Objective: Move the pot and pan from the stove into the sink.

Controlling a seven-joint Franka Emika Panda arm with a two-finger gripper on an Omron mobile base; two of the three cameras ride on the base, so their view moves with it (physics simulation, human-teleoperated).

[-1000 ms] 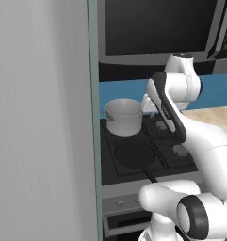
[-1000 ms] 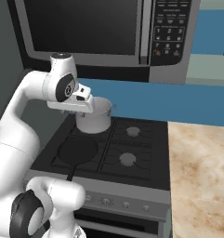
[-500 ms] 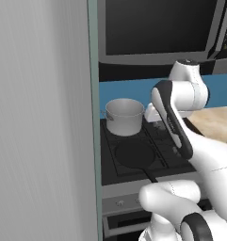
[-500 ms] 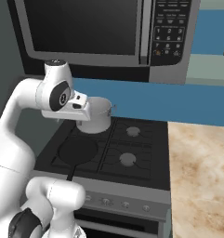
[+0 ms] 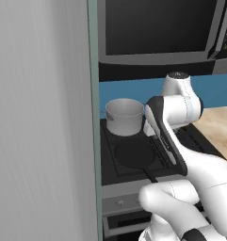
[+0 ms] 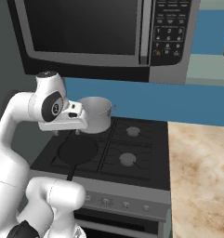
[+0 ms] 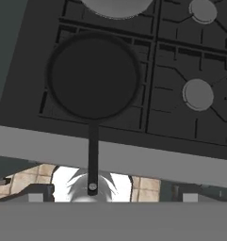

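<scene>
Beneath the microwave (image 6: 99, 32), stove (image 6: 132, 148) carried pan (image 7: 92, 76) front-left, handle past the front edge; pot (image 6: 95, 114) behind it. Beige tabletop (image 6: 199, 176) rightward. Claw state: could not tell.

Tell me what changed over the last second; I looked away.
The arm swung its hand toward the front of the stove, now above the pan. Nothing was grasped or released. The pot and pan stayed on their burners.
</scene>
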